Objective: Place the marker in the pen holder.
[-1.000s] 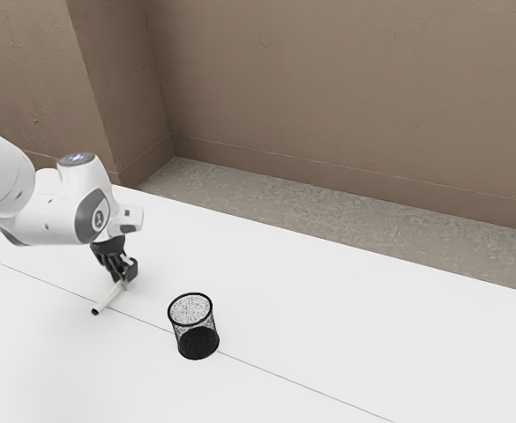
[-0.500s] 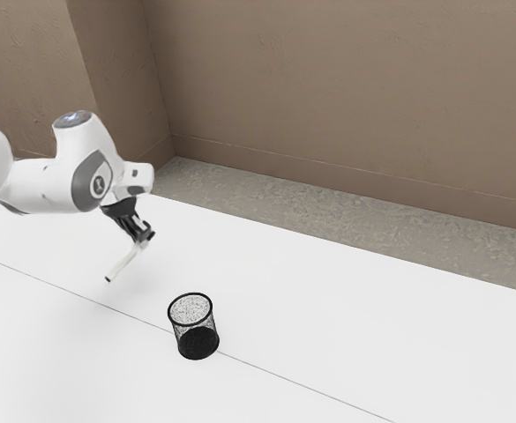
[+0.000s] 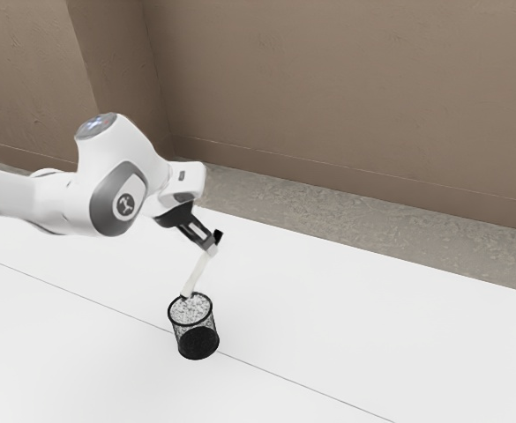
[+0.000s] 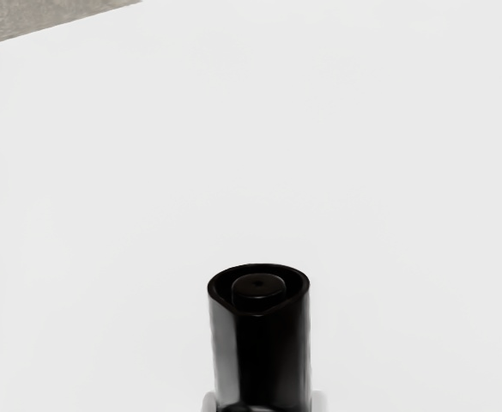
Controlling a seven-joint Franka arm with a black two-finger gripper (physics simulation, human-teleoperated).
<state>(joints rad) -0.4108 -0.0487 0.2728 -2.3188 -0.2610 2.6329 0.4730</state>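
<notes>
Holding white marker (image 3: 196, 272) tilted, gripper (image 3: 210, 247) pinched around it near the black cap (image 4: 261, 352). Lower tip at black mesh pen holder's (image 3: 198, 344) rim; can't tell if inside. Holder upright on white table (image 3: 355, 326), over thin dark line; gray floor (image 3: 328, 203) and brown wall (image 3: 346, 88) beyond. Exterior view gives barrel and holder; wrist view gives cap's hollow end, round nub inside.
</notes>
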